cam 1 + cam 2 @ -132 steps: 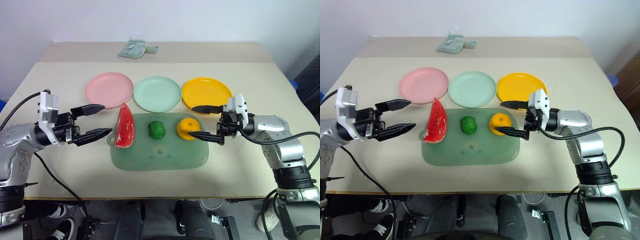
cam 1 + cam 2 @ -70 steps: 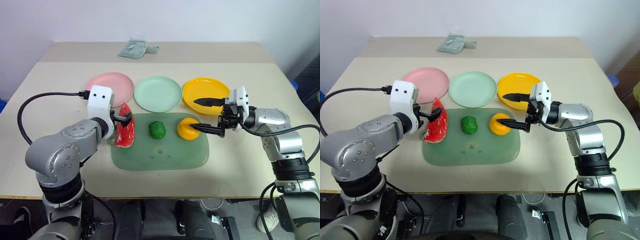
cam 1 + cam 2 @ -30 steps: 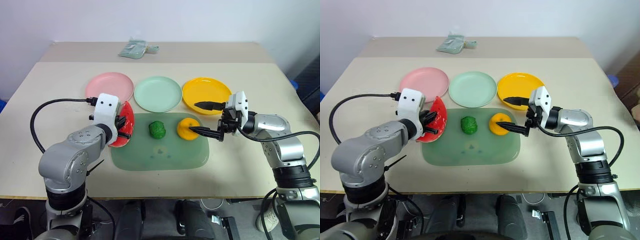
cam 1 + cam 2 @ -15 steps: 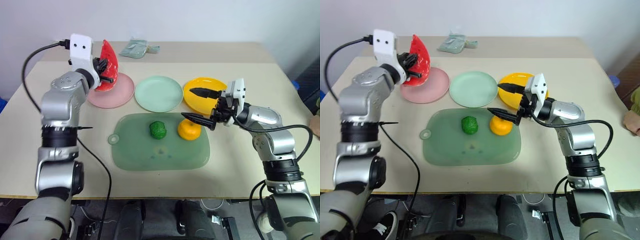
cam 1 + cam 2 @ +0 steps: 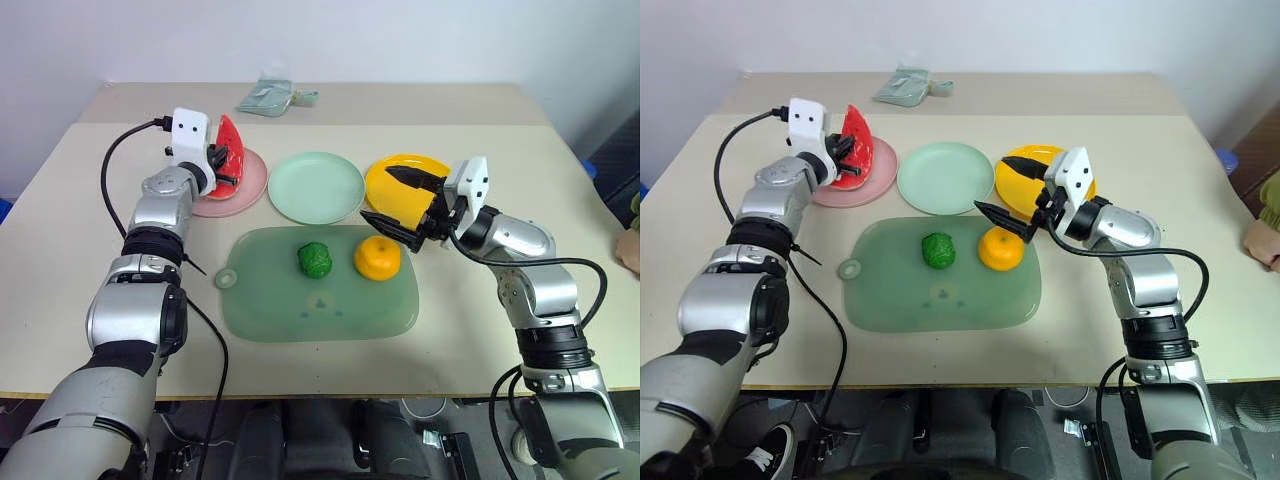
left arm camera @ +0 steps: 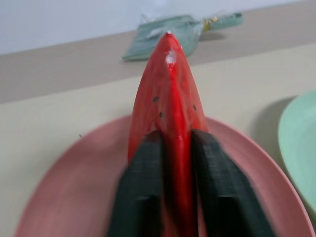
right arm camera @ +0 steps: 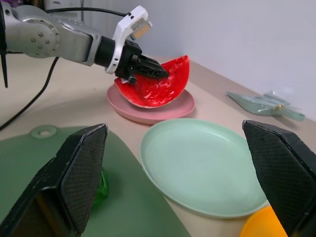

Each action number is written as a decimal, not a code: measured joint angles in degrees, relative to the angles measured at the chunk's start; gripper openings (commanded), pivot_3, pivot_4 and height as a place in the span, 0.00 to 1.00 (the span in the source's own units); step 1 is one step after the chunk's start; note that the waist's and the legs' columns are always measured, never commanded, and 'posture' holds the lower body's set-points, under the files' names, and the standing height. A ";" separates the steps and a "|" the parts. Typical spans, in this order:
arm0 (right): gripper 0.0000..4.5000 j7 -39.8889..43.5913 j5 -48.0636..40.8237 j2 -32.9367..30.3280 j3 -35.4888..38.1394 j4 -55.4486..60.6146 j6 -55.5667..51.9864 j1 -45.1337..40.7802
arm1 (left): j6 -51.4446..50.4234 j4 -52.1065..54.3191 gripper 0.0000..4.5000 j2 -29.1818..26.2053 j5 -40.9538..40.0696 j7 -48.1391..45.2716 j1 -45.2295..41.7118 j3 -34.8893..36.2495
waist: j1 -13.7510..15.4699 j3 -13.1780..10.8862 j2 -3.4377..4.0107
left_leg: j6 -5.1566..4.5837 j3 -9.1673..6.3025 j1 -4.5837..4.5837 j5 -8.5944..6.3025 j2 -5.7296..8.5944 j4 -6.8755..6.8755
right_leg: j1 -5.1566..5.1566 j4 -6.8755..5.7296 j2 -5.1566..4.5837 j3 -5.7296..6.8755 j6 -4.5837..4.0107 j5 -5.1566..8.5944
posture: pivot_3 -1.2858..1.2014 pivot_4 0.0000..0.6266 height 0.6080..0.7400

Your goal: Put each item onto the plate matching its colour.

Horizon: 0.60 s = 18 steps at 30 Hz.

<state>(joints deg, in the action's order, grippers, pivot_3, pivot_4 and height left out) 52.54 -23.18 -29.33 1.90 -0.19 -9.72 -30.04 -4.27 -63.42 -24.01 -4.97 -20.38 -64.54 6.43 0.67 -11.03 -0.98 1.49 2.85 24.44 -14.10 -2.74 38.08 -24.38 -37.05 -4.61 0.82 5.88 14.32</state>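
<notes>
The red watermelon wedge stands on its rind at the pink plate. It seems to touch the plate, and my left gripper is shut on it. In the left wrist view both black fingers press the wedge from either side. The dark-green ball and the orange lie on the green mat. My right gripper hangs open just behind the orange, over the near edge of the yellow plate, holding nothing. The mint plate is bare.
A pale-green packet lies at the back of the table. A person's hand rests near the table's right edge. The three plates stand in a row just behind the mat.
My left arm carried the watermelon wedge from the mat's left end up and back, then lowered it to the pink plate. The right gripper shifted slightly toward the yellow plate, still open.
</notes>
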 measured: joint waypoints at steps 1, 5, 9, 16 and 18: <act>1.00 -0.02 0.00 0.00 0.00 0.00 0.00 0.00 | 0.10 0.00 0.66 0.06 -0.06 -0.24 0.00 0.11 | -0.02 0.00 0.00 | 0.00 0.00 0.00 0.00 0.00 0.00 | 0.00 0.00 0.00 0.00 0.00 0.00 | 0.52 0.24 0.98; 1.00 0.06 -0.03 -0.03 0.00 0.00 0.00 0.00 | 0.13 0.42 0.99 0.44 -0.85 -0.91 -0.01 1.48 | -0.04 0.00 0.00 | 0.00 0.00 0.00 0.00 0.00 0.00 | 0.00 -0.01 0.00 0.00 0.00 0.00 | 0.52 0.24 0.98; 1.00 0.46 -0.08 -0.31 -0.02 -0.11 0.00 -0.16 | -3.96 11.40 0.99 -1.07 -2.93 -6.39 2.00 1.44 | -0.13 -0.02 -0.01 | 0.00 0.00 0.02 0.00 -0.01 0.00 | -0.01 -0.01 0.00 0.00 0.00 0.00 | 0.52 0.24 0.98; 1.00 4.56 -1.06 -3.43 1.04 -1.18 -0.35 -0.01 | -23.76 43.00 0.99 -6.78 -18.09 -25.24 7.68 2.73 | -0.33 0.00 0.04 | 0.01 0.00 -0.04 0.01 -0.03 -0.01 | -0.01 -0.07 0.01 -0.04 -0.01 0.00 | 0.52 0.24 0.98; 1.00 7.31 -2.70 -6.03 1.70 -1.13 -1.99 1.05 | -25.56 48.61 0.99 -8.59 -20.30 -31.32 11.85 1.12 | -0.31 0.00 0.04 | 0.01 0.00 -0.05 0.00 -0.03 -0.01 | 0.00 -0.07 0.01 -0.04 -0.01 0.01 | 0.52 0.24 0.98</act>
<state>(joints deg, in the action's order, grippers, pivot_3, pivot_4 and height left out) 59.84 -25.87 -35.36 3.61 -1.32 -11.71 -28.99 -29.84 -14.81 -32.60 -25.27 -51.70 -52.69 7.55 0.36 -11.03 -0.94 1.50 2.85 24.40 -14.09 -2.76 38.07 -24.38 -37.11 -4.60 0.77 5.87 14.32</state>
